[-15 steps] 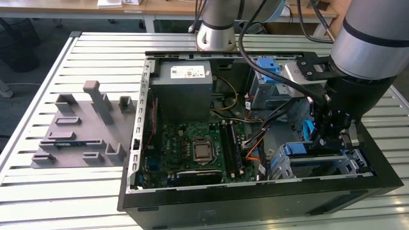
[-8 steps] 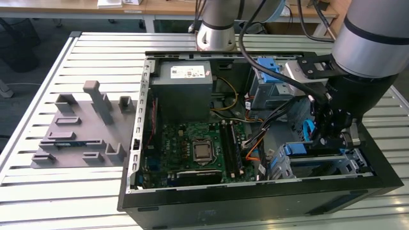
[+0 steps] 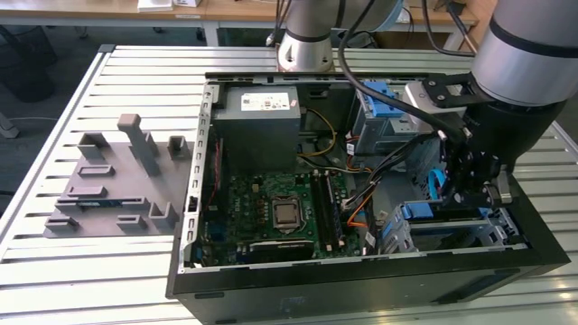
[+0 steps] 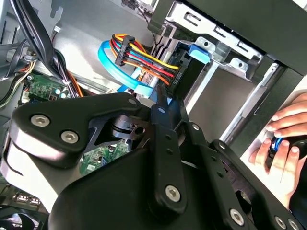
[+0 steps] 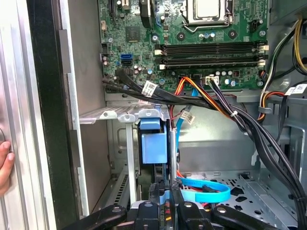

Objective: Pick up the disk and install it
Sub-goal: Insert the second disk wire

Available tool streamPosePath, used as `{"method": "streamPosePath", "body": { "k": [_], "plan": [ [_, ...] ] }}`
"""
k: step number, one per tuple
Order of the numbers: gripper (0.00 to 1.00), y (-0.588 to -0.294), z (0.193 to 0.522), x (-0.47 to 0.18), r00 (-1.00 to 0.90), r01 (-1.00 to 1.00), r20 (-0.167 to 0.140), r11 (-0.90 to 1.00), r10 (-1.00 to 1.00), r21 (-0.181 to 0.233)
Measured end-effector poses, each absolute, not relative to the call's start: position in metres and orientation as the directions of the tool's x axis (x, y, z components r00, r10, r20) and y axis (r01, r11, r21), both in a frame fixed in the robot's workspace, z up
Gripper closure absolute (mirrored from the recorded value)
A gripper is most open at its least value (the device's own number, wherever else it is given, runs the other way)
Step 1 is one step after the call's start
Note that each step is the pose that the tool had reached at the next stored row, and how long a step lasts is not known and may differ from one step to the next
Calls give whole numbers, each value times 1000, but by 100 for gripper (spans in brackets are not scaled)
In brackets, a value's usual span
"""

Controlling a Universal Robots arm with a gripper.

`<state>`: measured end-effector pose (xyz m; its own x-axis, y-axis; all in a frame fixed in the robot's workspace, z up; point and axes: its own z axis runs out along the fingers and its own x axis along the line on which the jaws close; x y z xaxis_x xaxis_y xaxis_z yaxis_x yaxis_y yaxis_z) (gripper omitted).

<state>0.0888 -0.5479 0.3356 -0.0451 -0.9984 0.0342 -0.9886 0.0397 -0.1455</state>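
Installation was under way, I judged: gripper (image 5: pixel 165 203) part open over the disk (image 5: pixel 154 158), standing edge-up in the drive cage (image 5: pixel 122 116), needing a straight push home.

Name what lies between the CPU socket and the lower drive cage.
In the exterior view: the memory slots, then black and orange cables, between the CPU socket and the drive cage.

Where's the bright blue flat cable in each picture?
Exterior view: the blue cable curves beside the black arm, inside the case toward the exterior view's right.
Second wrist view: the blue cable loops behind the red, yellow and orange wires.
First wrist view: the blue cable lies curled on the case floor.
Shared landmark: the green motherboard.
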Motion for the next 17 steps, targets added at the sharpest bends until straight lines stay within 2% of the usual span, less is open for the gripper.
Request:
{"method": "streamPosePath", "body": {
  "k": [12, 13, 14, 15, 17],
  "plan": [
    [78, -548, 344, 89, -45, -989, 34, 40, -998, -146],
    [84, -548, 344, 89, -45, -989, 34, 40, -998, -146],
    [84, -548, 344, 89, -45, -989, 34, 40, -998, -146],
    [89, -548, 344, 89, -45, -989, 34, 40, -998, -146],
    [89, -548, 344, 89, -45, -989, 34, 40, -998, -146]
  ]
}}
